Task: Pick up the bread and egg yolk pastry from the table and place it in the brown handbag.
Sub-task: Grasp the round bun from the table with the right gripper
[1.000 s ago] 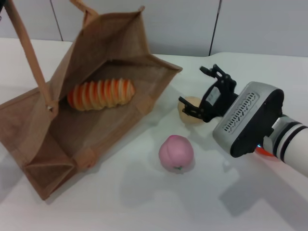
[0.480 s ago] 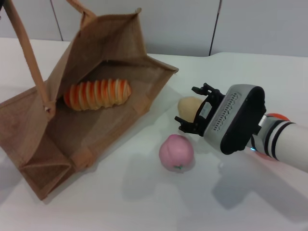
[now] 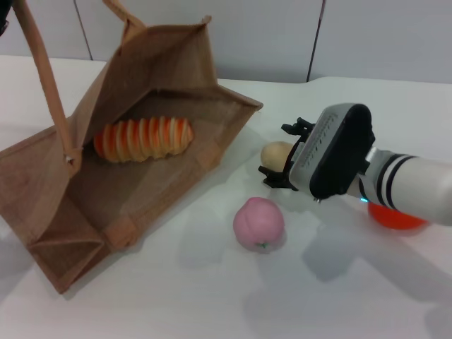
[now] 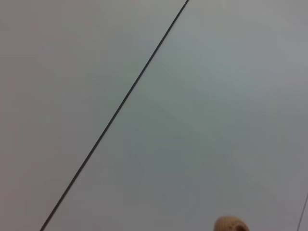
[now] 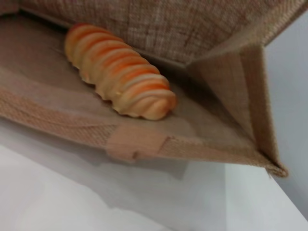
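Observation:
The brown handbag (image 3: 85, 198) lies open on its side at the left of the table. One long handle (image 3: 44, 78) is pulled up toward the top left corner, where a dark sliver of my left gripper (image 3: 3, 15) shows. The striped bread (image 3: 145, 138) rests inside the bag, and the right wrist view also shows the bread (image 5: 122, 72) against the woven handbag wall (image 5: 144, 29). The pale egg yolk pastry (image 3: 274, 152) sits on the table right of the bag. My right gripper (image 3: 281, 154) is open around it, one finger on each side.
A pink peach-like ball (image 3: 258, 224) lies on the table just in front of the pastry. An orange-red fruit (image 3: 395, 215) is partly hidden under my right forearm. A tan loop of handle (image 4: 231, 224) shows against the wall in the left wrist view.
My right gripper came down and in toward the pastry, and its fingers now flank it. The bag and bread shifted only slightly.

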`<state>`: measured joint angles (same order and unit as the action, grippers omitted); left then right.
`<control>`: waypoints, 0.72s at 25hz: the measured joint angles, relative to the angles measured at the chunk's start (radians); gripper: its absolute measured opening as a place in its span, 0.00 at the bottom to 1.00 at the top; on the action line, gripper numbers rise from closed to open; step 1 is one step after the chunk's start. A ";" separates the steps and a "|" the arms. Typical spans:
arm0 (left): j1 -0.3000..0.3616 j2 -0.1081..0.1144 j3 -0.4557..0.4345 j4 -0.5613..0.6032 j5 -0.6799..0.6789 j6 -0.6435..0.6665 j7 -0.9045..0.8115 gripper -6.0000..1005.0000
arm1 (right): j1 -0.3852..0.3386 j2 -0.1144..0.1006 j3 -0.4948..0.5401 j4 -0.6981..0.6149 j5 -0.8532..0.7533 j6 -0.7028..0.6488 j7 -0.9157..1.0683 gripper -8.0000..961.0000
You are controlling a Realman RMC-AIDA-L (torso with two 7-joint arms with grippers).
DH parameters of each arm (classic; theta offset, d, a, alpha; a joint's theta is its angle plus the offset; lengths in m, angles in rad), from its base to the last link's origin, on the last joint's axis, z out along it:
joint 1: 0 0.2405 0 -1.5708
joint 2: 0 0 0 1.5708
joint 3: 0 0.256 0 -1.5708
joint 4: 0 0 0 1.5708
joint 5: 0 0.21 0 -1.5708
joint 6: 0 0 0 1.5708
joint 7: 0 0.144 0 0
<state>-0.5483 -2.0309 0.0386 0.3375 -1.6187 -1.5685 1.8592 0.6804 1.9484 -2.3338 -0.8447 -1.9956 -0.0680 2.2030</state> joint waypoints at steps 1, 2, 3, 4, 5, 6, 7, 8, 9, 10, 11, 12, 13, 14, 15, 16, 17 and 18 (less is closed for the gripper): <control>-0.001 0.000 0.000 0.000 0.000 0.000 0.000 0.20 | 0.013 0.007 0.026 0.020 0.000 -0.023 0.000 0.93; -0.001 0.000 0.000 0.000 0.000 0.000 0.000 0.20 | 0.013 0.007 0.026 0.020 0.000 -0.023 0.000 0.92; -0.002 0.000 0.000 0.000 0.000 0.000 0.000 0.20 | 0.025 0.016 0.051 0.045 0.000 -0.045 -0.002 0.92; -0.002 0.000 0.000 0.000 0.000 0.000 0.000 0.20 | 0.025 0.016 0.051 0.045 0.000 -0.045 -0.002 0.92; -0.002 0.000 0.000 0.000 0.000 0.001 0.000 0.20 | 0.030 0.019 0.059 0.055 0.000 -0.055 -0.002 0.91; -0.002 0.000 0.000 0.000 0.000 0.001 0.000 0.20 | 0.035 0.020 0.062 0.062 0.000 -0.063 -0.002 0.91; -0.002 0.000 0.000 0.000 0.000 0.001 0.000 0.20 | 0.038 0.020 0.063 0.069 0.000 -0.069 -0.002 0.91; -0.002 0.000 0.000 0.000 0.001 0.001 0.000 0.20 | 0.041 0.020 0.063 0.073 0.000 -0.075 -0.002 0.90; -0.002 0.000 0.000 0.000 0.001 0.001 0.000 0.20 | 0.043 0.021 0.064 0.077 0.000 -0.083 -0.001 0.90; -0.002 0.000 0.000 0.000 0.000 0.001 0.000 0.20 | 0.043 0.021 0.064 0.077 0.000 -0.083 -0.001 0.90; -0.002 0.000 0.000 0.000 0.000 0.001 0.000 0.20 | 0.044 0.022 0.063 0.077 0.000 -0.085 0.000 0.89; -0.002 0.000 -0.001 0.000 0.000 0.001 0.000 0.20 | 0.044 0.022 0.064 0.077 0.000 -0.086 0.000 0.89; -0.002 0.000 -0.001 0.000 0.000 0.001 0.000 0.20 | 0.044 0.023 0.064 0.077 0.000 -0.086 0.000 0.89; -0.002 0.000 -0.001 0.000 0.000 0.001 0.000 0.20 | 0.045 0.023 0.064 0.077 0.000 -0.087 0.000 0.86; -0.002 0.000 -0.002 0.000 0.000 0.001 0.000 0.20 | 0.045 0.023 0.065 0.077 0.000 -0.089 0.000 0.84; -0.002 0.000 -0.002 0.000 0.000 0.001 0.000 0.20 | 0.045 0.024 0.069 0.078 0.000 -0.094 0.000 0.82; -0.002 0.000 -0.001 0.000 0.000 0.001 0.000 0.20 | 0.045 0.024 0.074 0.078 0.000 -0.099 0.000 0.80; -0.002 0.000 0.000 0.000 0.000 0.001 0.000 0.20 | 0.045 0.025 0.083 0.078 0.000 -0.111 0.000 0.77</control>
<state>-0.5499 -2.0309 0.0384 0.3374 -1.6183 -1.5676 1.8592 0.7254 1.9735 -2.2509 -0.7669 -1.9957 -0.1788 2.2031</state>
